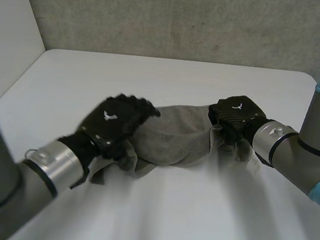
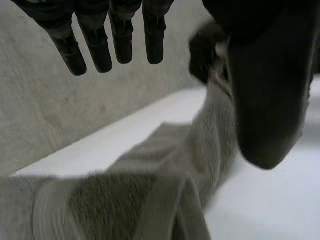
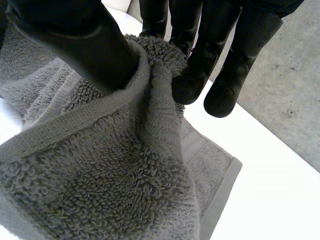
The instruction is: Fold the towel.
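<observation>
Plain grey concrete wall (image 1: 175,19) at the back and a white counter (image 1: 157,210) with nothing on it but the job. The grey towel (image 1: 175,138) lies bunched in a loose rope across the middle of the counter, running from roughly 8 o'clock to 3 o'clock in the head view.

The right robot hand (image 1: 237,115) has the 3 o'clock end. In its wrist view the thumb (image 3: 75,40) presses a hemmed edge against the fingers (image 3: 195,75), so it's clamped on the towel, and that end is drawn up into a ridge.

The left robot hand (image 1: 114,121) is at the 8 o'clock end, hovering over the cloth. Its fingers are straight and spread from the thumb, with nothing pinched, and the towel lies under the palm.

My guess is the right is anchoring one end so the left can find a matching corner. It's too crumpled for a clean fold, so it'll need spreading flat first.
</observation>
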`<state>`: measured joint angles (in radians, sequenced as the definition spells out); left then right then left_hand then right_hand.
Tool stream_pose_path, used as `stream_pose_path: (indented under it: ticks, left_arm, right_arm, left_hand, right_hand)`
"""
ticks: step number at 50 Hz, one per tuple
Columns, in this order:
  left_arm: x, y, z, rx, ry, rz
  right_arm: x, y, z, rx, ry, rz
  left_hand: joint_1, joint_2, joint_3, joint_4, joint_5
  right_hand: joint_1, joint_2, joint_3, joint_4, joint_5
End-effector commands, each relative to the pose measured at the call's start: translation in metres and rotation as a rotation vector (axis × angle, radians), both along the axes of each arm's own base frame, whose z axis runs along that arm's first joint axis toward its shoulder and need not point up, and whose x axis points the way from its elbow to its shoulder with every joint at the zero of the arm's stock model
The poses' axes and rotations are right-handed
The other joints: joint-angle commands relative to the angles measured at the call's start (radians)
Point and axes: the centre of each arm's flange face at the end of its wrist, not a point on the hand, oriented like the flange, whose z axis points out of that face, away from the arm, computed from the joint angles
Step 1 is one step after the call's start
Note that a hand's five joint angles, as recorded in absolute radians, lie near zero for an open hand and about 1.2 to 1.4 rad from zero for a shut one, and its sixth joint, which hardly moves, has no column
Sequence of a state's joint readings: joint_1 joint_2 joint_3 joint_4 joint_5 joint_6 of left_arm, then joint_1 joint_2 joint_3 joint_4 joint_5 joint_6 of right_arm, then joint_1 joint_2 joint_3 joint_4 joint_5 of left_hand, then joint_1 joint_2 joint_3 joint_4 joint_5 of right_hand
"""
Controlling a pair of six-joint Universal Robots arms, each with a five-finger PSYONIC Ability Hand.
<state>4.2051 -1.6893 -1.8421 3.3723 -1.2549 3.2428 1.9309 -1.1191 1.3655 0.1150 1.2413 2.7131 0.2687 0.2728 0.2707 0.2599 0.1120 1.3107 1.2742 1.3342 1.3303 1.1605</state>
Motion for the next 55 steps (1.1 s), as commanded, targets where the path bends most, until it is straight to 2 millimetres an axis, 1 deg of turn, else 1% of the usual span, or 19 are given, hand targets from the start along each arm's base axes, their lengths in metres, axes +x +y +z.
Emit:
stream_pose_path:
  ticks: [1, 2, 4, 5, 7, 13, 16, 18, 20, 25, 26, 27, 29, 41, 47, 48, 49, 51, 55]
  left_arm:
    - [-0.026, 0.007, -0.048, -0.150, -0.349, 0.026]
    - [-0.026, 0.007, -0.048, -0.150, -0.350, 0.026]
    - [-0.033, 0.008, -0.059, -0.194, -0.420, 0.033]
    - [-0.033, 0.008, -0.059, -0.194, -0.421, 0.033]
    - [-0.040, 0.009, -0.070, -0.218, -0.444, 0.022]
    - [-0.051, 0.014, -0.077, -0.255, -0.424, -0.001]
    - [-0.054, 0.011, -0.079, -0.274, -0.418, 0.002]
    - [-0.057, 0.008, -0.079, -0.315, -0.427, 0.006]
    - [-0.058, 0.006, -0.080, -0.339, -0.441, 0.010]
    - [-0.054, -0.001, -0.083, -0.399, -0.494, 0.045]
    - [-0.053, -0.002, -0.087, -0.407, -0.509, 0.049]
    - [-0.053, -0.002, -0.087, -0.407, -0.509, 0.049]
    - [-0.052, -0.003, -0.091, -0.412, -0.526, 0.049]
    - [-0.045, 0.002, -0.099, -0.387, -0.553, 0.044]
    - [-0.041, -0.004, -0.098, -0.385, -0.554, 0.062]
    - [-0.040, -0.006, -0.100, -0.381, -0.557, 0.065]
    - [-0.040, -0.006, -0.100, -0.381, -0.557, 0.065]
    - [-0.038, -0.011, -0.100, -0.379, -0.558, 0.081]
    - [-0.033, -0.019, -0.102, -0.369, -0.565, 0.103]
  right_arm:
    - [0.000, 0.001, 0.000, 0.000, 0.001, 0.001]
    - [0.000, 0.001, 0.000, 0.001, 0.002, 0.001]
    - [0.000, 0.001, -0.001, 0.003, 0.002, 0.001]
    - [0.000, 0.001, -0.001, 0.002, 0.003, 0.000]
    - [0.000, 0.001, -0.001, 0.004, 0.004, 0.000]
    - [0.000, 0.001, -0.002, 0.004, 0.005, -0.001]
    - [0.000, 0.001, -0.002, 0.006, 0.005, 0.000]
    - [0.000, 0.001, -0.003, 0.007, 0.007, 0.001]
    - [0.000, 0.001, -0.003, 0.008, 0.007, 0.001]
    - [0.000, 0.001, -0.005, 0.012, 0.009, 0.001]
    - [0.000, 0.001, -0.005, 0.012, 0.009, 0.001]
    - [0.000, 0.001, -0.005, 0.011, 0.010, 0.001]
    - [0.000, 0.001, -0.005, 0.011, 0.010, 0.001]
    - [0.000, 0.001, -0.005, 0.011, 0.011, 0.000]
    - [0.000, 0.001, -0.006, 0.014, 0.012, 0.000]
    - [0.000, 0.001, -0.006, 0.014, 0.012, 0.000]
    - [0.000, 0.001, -0.006, 0.013, 0.011, 0.000]
    - [0.000, 0.000, -0.007, 0.014, 0.014, -0.001]
    - [-0.002, -0.002, -0.007, 0.009, 0.022, -0.029]
  left_hand:
    - [0.021, 0.017, 0.019, 0.030, 0.003]
    - [0.021, 0.017, 0.019, 0.030, 0.003]
    - [0.021, 0.017, 0.019, 0.030, 0.003]
    - [0.021, 0.017, 0.019, 0.030, 0.003]
    - [0.021, 0.017, 0.019, 0.030, 0.003]
    - [0.030, 0.026, 0.028, 0.039, 0.012]
    - [0.109, 0.105, 0.107, 0.118, 0.091]
    - [0.255, 0.251, 0.253, 0.264, 0.237]
    - [0.308, 0.304, 0.306, 0.317, 0.290]
    - [0.367, 0.363, 0.365, 0.376, 0.349]
    - [0.440, 0.436, 0.438, 0.449, 0.422]
    - [0.441, 0.437, 0.439, 0.450, 0.423]
    - [0.532, 0.528, 0.530, 0.541, 0.514]
    - [0.529, 0.525, 0.527, 0.538, 0.511]
    - [0.550, 0.545, 0.548, 0.558, 0.532]
    - [0.605, 0.601, 0.603, 0.614, 0.587]
    - [0.605, 0.601, 0.603, 0.614, 0.588]
    - [0.679, 0.674, 0.677, 0.687, 0.661]
    - [0.679, 0.675, 0.677, 0.688, 0.661]
  right_hand:
    - [0.086, 0.122, 0.062, 0.066, 0.061]
    - [0.086, 0.122, 0.062, 0.066, 0.061]
    - [0.086, 0.122, 0.062, 0.066, 0.061]
    - [0.086, 0.122, 0.062, 0.066, 0.061]
    - [0.086, 0.122, 0.062, 0.066, 0.061]
    - [0.086, 0.122, 0.062, 0.066, 0.061]
    - [0.086, 0.122, 0.062, 0.066, 0.061]
    - [0.086, 0.122, 0.062, 0.066, 0.061]
    - [0.086, 0.122, 0.062, 0.066, 0.061]
    - [0.086, 0.122, 0.062, 0.066, 0.061]
    - [0.086, 0.122, 0.062, 0.066, 0.061]
    - [0.086, 0.122, 0.062, 0.066, 0.061]
    - [0.086, 0.122, 0.062, 0.066, 0.061]
    - [0.086, 0.122, 0.062, 0.066, 0.061]
    - [0.086, 0.122, 0.062, 0.066, 0.061]
    - [0.086, 0.122, 0.062, 0.066, 0.061]
    - [0.086, 0.122, 0.062, 0.066, 0.061]
    - [0.086, 0.122, 0.062, 0.066, 0.061]
    - [0.086, 0.122, 0.062, 0.066, 0.061]
